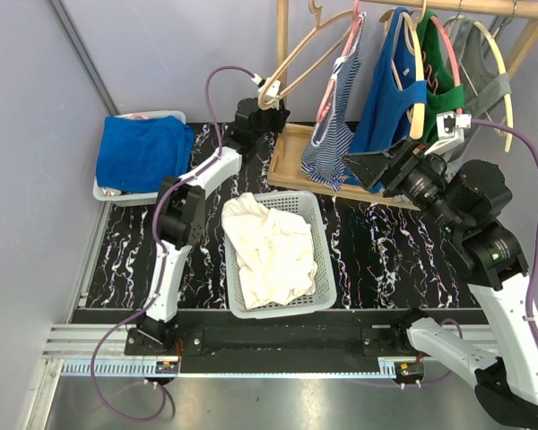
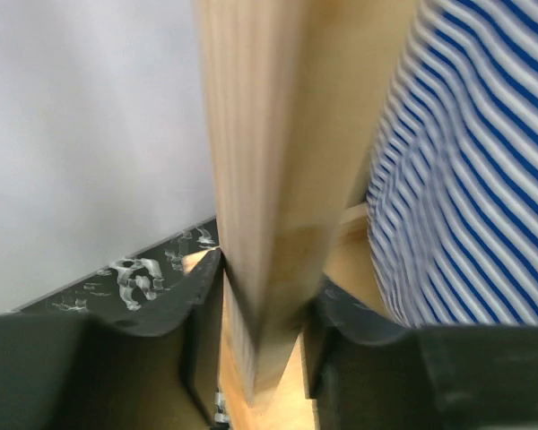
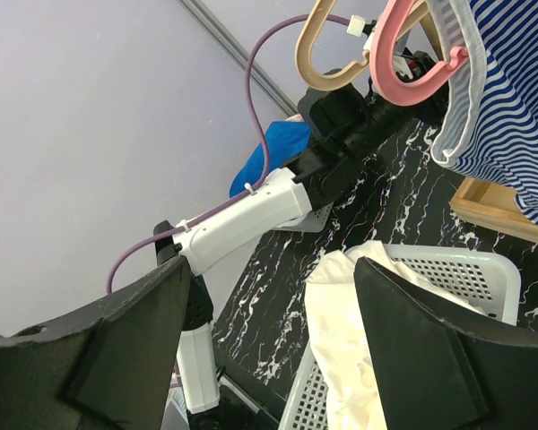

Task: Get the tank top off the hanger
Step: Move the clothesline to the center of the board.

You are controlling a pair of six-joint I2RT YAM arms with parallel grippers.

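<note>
Risk: strap snag. Top (image 1: 334,143) on pink hanger (image 3: 383,49); L gripper (image 1: 269,92) pinching wood rack post beside it, R gripper (image 3: 271,269) spread, empty. Tug on post → rack sway, top stuck.

Blue-and-white striped tank top (image 1: 332,148) — pink hanger (image 3: 386,40), tan wooden hanger (image 3: 305,49).
</note>
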